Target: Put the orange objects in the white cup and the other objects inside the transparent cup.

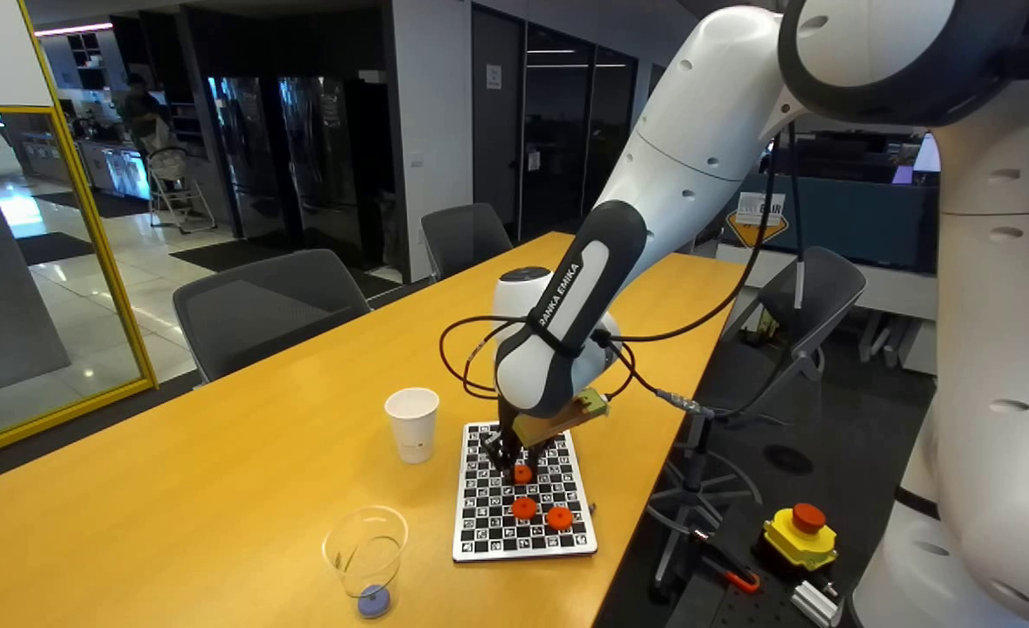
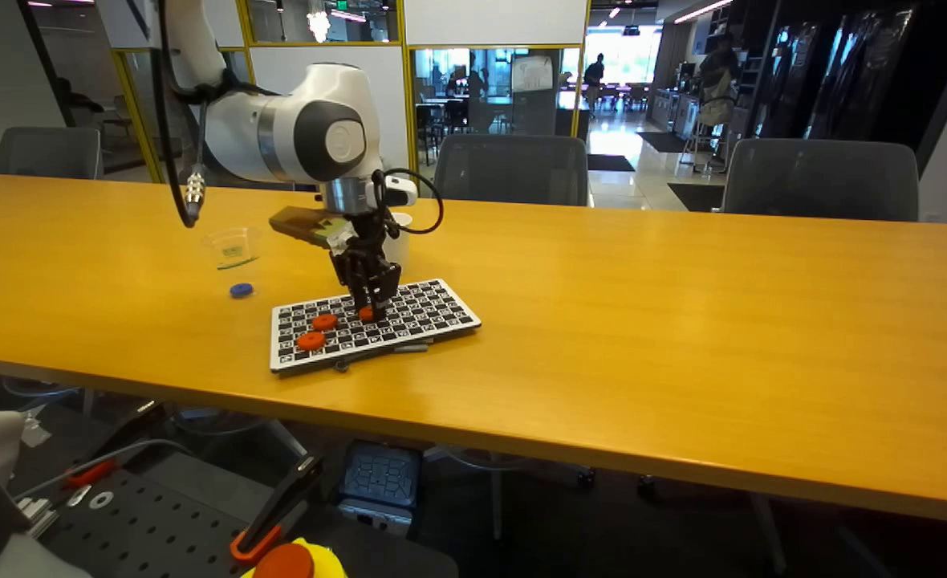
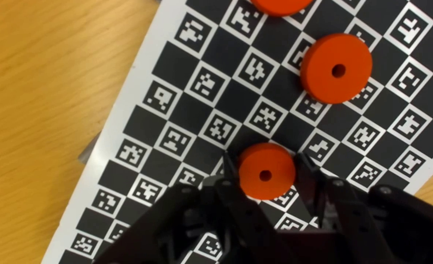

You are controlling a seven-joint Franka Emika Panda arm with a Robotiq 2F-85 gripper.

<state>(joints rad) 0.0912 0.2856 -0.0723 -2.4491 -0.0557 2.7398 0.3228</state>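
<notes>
"Getting anywhere?"

"Blue piece (image 1: 373,602) sits in the clear cup (image 1: 353,551). Gripper (image 3: 266,170) pinching one orange disc (image 3: 267,183) on the checkered board (image 1: 480,534), two more discs (image 1: 524,515) (image 1: 559,526) nearby. Three left for the white cup (image 1: 412,427) imo."

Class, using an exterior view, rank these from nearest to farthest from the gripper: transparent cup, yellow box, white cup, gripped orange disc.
1. Orange disc, clasped by the gripper.
2. White cup, image left, beside the checkered board.
3. Transparent cup, image left, lower down.
4. Yellow box, image lower right, off the table.
</notes>
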